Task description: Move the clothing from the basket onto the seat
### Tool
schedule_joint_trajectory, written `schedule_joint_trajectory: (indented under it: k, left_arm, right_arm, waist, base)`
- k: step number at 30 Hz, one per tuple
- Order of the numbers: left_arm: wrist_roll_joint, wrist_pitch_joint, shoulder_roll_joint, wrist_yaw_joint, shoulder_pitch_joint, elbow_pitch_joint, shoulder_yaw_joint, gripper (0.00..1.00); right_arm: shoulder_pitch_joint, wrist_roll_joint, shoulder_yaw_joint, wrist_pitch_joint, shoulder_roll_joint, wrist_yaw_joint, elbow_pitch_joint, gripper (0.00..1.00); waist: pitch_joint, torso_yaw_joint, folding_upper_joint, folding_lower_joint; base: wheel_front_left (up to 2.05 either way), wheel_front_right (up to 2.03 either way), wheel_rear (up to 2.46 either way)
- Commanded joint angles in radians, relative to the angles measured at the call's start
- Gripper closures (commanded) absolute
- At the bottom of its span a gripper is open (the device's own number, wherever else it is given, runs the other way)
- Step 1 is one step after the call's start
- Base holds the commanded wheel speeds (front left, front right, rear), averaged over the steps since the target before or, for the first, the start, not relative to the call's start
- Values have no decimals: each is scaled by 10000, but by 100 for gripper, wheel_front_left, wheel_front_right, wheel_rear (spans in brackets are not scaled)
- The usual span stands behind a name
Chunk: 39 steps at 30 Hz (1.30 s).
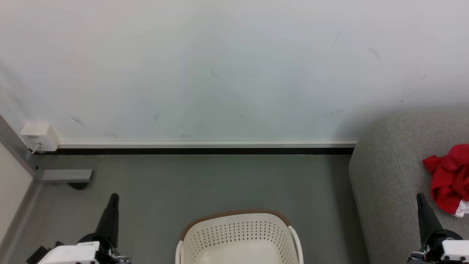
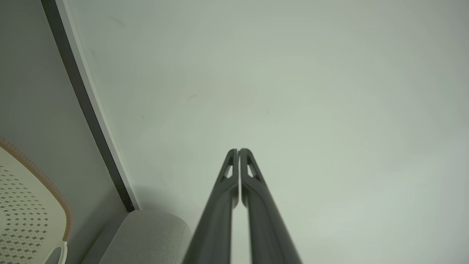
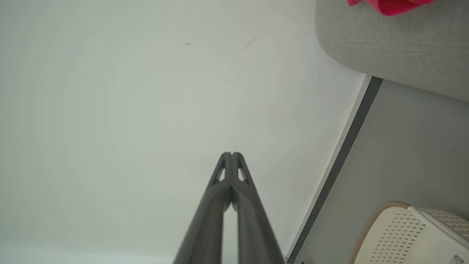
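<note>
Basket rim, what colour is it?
Brown. The basket has a brown rim over cream-white perforated walls, clearest in the head view.

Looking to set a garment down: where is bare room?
Bare floor lies between the basket, the baseboard and the left hand. The sofa is bare from its rounded edge to the red clothing; crowded there, by the right hand.

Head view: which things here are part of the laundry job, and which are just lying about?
Part of the job: red clothing, lying on the grey sofa; cream basket.
Just there: white box at the left; grey bar below it; baseboard.
</note>
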Motion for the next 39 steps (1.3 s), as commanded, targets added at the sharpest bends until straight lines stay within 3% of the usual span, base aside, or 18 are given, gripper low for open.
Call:
schedule_joint_trajectory:
  k: [1, 39]
  left_arm:
    - [-111, 57, 63, -52, -68, -24, 7, 100]
    - [-111, 56, 63, -52, -67, -22, 8, 100]
  right_arm:
    - [-55, 38, -38, 43, -7, -21, -46, 100]
    - [-55, 38, -39, 43, -7, -21, -46, 100]
  waist:
    - [0, 0, 0, 0]
    - [0, 0, 0, 0]
  base:
    - [0, 0, 0]
    - [0, 0, 0]
